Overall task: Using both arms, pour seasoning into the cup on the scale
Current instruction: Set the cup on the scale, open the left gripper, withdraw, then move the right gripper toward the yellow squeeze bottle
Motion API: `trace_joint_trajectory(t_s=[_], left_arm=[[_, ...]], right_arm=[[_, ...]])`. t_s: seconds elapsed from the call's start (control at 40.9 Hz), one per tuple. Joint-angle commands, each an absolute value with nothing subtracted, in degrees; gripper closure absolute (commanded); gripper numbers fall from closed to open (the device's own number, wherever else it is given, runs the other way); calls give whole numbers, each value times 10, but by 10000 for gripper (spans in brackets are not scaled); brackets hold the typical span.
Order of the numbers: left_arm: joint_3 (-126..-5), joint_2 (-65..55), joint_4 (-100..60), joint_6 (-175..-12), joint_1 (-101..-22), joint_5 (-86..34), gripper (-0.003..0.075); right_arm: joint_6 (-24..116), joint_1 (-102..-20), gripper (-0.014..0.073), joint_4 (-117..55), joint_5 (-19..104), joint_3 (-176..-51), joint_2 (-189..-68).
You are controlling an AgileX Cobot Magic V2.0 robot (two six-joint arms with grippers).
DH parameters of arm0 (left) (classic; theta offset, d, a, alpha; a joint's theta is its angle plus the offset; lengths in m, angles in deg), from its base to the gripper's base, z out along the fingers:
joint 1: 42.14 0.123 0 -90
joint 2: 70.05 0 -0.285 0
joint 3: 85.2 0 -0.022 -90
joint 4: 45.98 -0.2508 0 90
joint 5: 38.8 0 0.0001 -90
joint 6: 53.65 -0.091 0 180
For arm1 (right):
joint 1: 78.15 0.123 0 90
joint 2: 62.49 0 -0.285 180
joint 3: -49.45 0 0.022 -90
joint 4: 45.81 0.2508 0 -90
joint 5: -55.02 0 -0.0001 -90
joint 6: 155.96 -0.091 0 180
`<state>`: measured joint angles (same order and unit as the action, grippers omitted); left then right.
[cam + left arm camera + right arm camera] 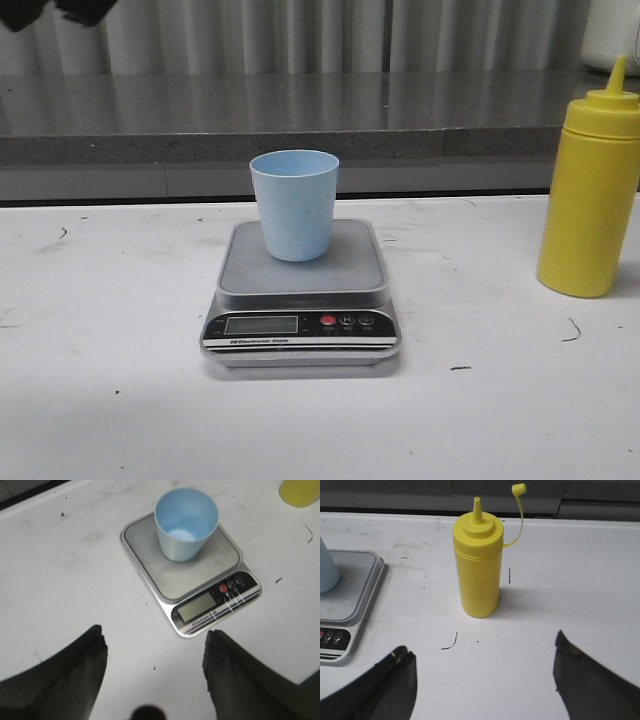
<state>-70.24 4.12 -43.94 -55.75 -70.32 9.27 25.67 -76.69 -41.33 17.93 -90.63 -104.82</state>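
Observation:
The pale blue cup stands upright and empty on the grey platform of the scale at the table's middle. The yellow seasoning bottle stands upright on the table to the right, its nozzle cap off and hanging by its tether. My left gripper is open and empty above the table, short of the scale and the cup. My right gripper is open and empty, with the bottle ahead of it and apart from the fingers.
A grey ledge runs along the back of the white table. A dark part of an arm shows at the top left of the front view. A white object stands at the back right.

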Motion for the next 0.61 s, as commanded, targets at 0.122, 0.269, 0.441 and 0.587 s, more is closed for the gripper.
trace_joint_trajectory(t_s=[0.122, 0.269, 0.441, 0.587], left_arm=[[-599, -103, -435, -558, -707, 43, 300], [-551, -176, -433, -558, -707, 43, 300], [-527, -224, -432, -558, -707, 42, 300], [-527, -230, -432, -558, -707, 42, 300]], right_arm=[[257, -769, 12, -414, 216, -924, -1052], [257, -769, 12, -414, 216, -924, -1052], [259, -769, 12, -414, 220, -924, -1052], [305, -769, 9, -414, 234, -924, -1055]])
